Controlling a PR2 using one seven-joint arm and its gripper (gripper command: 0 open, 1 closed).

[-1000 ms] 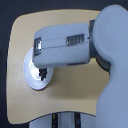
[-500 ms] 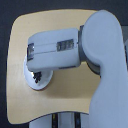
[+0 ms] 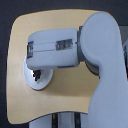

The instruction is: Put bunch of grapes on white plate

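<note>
Arm: the robot's grey-white arm (image 3: 100,60) fills the right and centre of the frame, nearest the camera; its boxy forearm runs from the centre toward the left, and it now sits lower and further left than a second ago, when its end lay over the upper part of the plate.

Gripper: the gripper (image 3: 36,75) shows only as a dark shape under the forearm's left end, at the middle left of the frame; how far its jaws stand apart cannot be told, nor whether they hold anything, since the forearm hides most of it.

Bunch of grapes: a small dark mass (image 3: 37,76) lies over the plate's centre, just below the forearm's edge; it is too blurred to separate grapes from fingers, so whether the bunch rests on the plate or hangs in the gripper cannot be told.

White plate: the white plate (image 3: 37,86) lies at the lower left of the frame, its lower rim clear, its upper half covered by the forearm; half a second ago more of its left rim showed.

Table: the pale wooden table (image 3: 55,107) spreads behind everything, bare at the top and bottom of the frame.

Meaning for the task: the arm has come down over the plate, so the placing step seems to be in hand or nearly done; the judgement is that release and withdrawal remain.
</note>
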